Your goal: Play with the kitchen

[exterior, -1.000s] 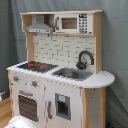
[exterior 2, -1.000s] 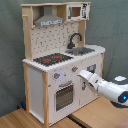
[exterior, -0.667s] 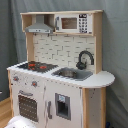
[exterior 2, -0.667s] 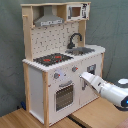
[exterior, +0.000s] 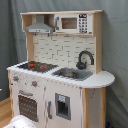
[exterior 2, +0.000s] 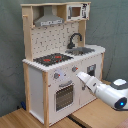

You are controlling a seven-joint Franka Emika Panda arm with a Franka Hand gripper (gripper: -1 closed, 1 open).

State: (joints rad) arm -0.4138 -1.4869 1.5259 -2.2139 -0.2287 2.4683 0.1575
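The white and light-wood toy kitchen (exterior: 55, 95) (exterior 2: 37, 95) fills both exterior views. It has a black-red stovetop (exterior: 36, 66) (exterior 2: 52, 59), a grey sink (exterior: 72, 74) (exterior 2: 82, 51), a black faucet (exterior: 85, 59) (exterior 2: 75, 39), a range hood (exterior: 40, 25) (exterior 2: 49, 20) and a top microwave (exterior: 72, 22) (exterior 2: 76, 11). In the second exterior view my gripper (exterior 2: 79, 75) reaches in from the right, its tip right by the right-hand knob (exterior 2: 74, 69) above the oven door (exterior 2: 65, 96). The left knob (exterior 2: 56, 76) is apart from it. Only a white part of the arm (exterior: 20, 122) shows in the first exterior view.
A dark curtain (exterior: 115, 45) hangs behind the kitchen. The kitchen stands on a light wooden floor (exterior 2: 30, 119). The rounded side counter (exterior: 100, 79) juts out beside the sink.
My gripper has crept a little to the second exterior view's left, closer to the kitchen's front panel and the right-hand knob. The kitchen itself looks unchanged.
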